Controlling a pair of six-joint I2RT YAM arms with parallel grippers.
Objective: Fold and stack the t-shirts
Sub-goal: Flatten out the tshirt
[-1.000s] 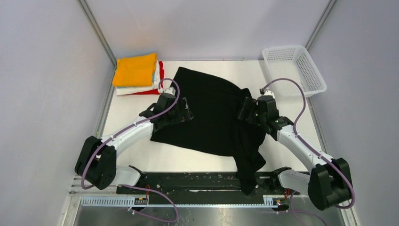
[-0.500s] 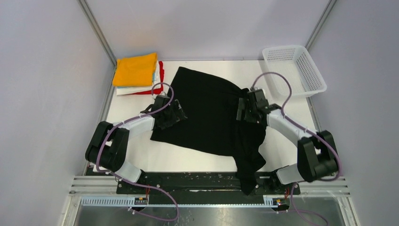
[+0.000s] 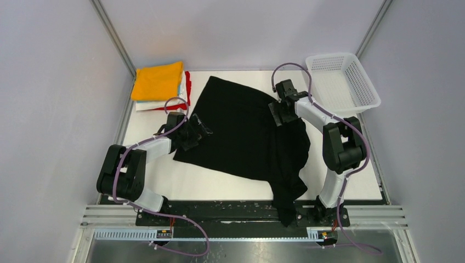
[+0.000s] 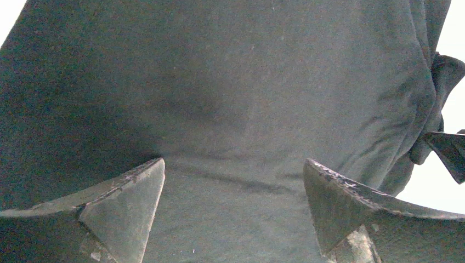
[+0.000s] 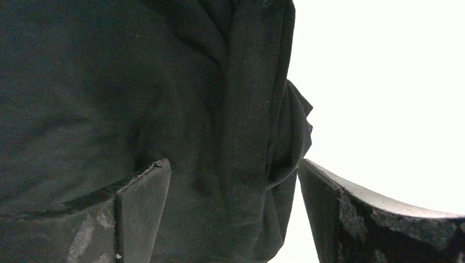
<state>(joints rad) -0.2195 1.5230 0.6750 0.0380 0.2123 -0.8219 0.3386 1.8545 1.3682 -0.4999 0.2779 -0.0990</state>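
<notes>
A large black t-shirt (image 3: 241, 131) lies spread across the middle of the table, and its near right part hangs over the front edge (image 3: 286, 211). My left gripper (image 3: 200, 130) is low over the shirt's left edge. In the left wrist view this gripper (image 4: 233, 164) is open, with flat black cloth (image 4: 236, 93) under the jaws. My right gripper (image 3: 274, 114) is at the shirt's far right side. It (image 5: 233, 164) is open, with a bunched fold of the black shirt (image 5: 257, 137) between the fingers. Folded t-shirts (image 3: 159, 81) are stacked at the far left, an orange-yellow one on top.
A white mesh basket (image 3: 340, 56) stands at the far right corner. Bare white table (image 3: 219, 183) shows in front of the shirt and to the right of it (image 3: 340, 181). Grey walls close in both sides and the back.
The right gripper has moved away from me and a little left along the shirt's right side. The left gripper has drawn back left to the shirt's left edge. The shirt has hardly shifted.
</notes>
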